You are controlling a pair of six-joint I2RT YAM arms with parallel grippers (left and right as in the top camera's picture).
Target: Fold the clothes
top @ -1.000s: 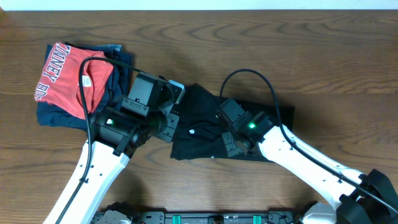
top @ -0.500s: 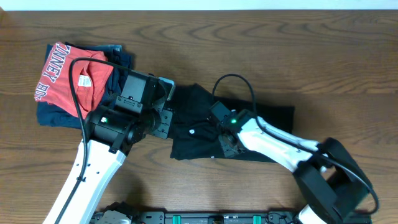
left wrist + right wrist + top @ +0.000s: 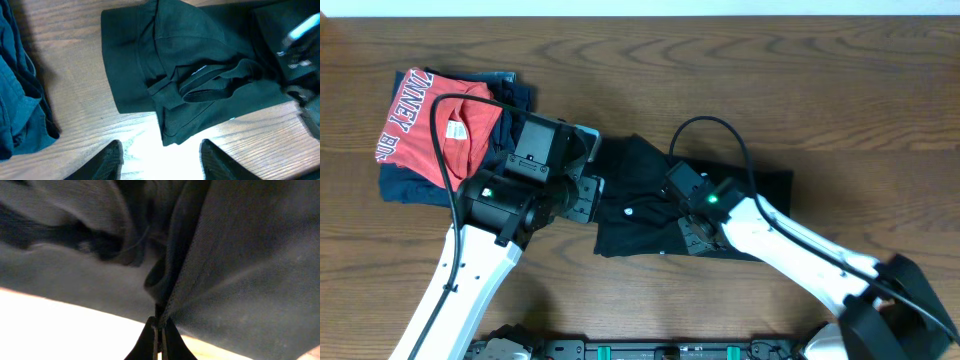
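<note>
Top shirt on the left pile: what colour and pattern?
The top shirt is red with white lettering; overhead view shows it best.

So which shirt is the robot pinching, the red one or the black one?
The black shirt in the middle: the right gripper is shut on a fold of it. The red shirt lies at the left on a navy garment, not gripped.

The overhead view looks straight down over the whole table (image 3: 770,80), the left wrist view looks down from nearby at the black shirt (image 3: 640,215), and the right wrist view sits right against it.
</note>
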